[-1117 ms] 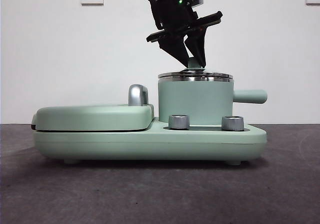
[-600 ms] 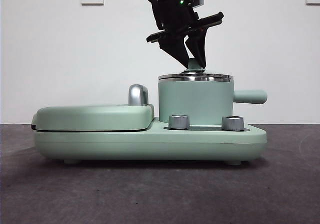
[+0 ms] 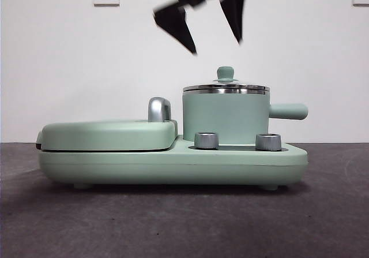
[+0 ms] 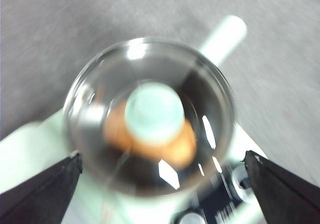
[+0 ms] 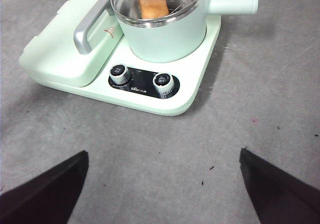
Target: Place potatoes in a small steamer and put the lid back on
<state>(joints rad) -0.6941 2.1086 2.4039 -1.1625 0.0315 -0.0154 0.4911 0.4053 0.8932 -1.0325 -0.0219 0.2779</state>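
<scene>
Centre frame: mint-green cylindrical steamer (image 3: 225, 118) holding the orange-brown oval potato (image 5: 151, 4), clear glass lid (image 3: 225, 87) seated. Above, left end effector (image 3: 212, 30), wide open, empty; best lifted straight clear. Right end effector (image 5: 162, 184) open, waiting

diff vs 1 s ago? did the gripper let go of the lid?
Yes. The left gripper, which had its jaws around the lid's knob, has let go and risen clear, jaws open above the small steamer. The lid stays seated on the steamer rim, with the potato inside under the glass. The cooker base has not moved; the right gripper waits apart, open.
</scene>
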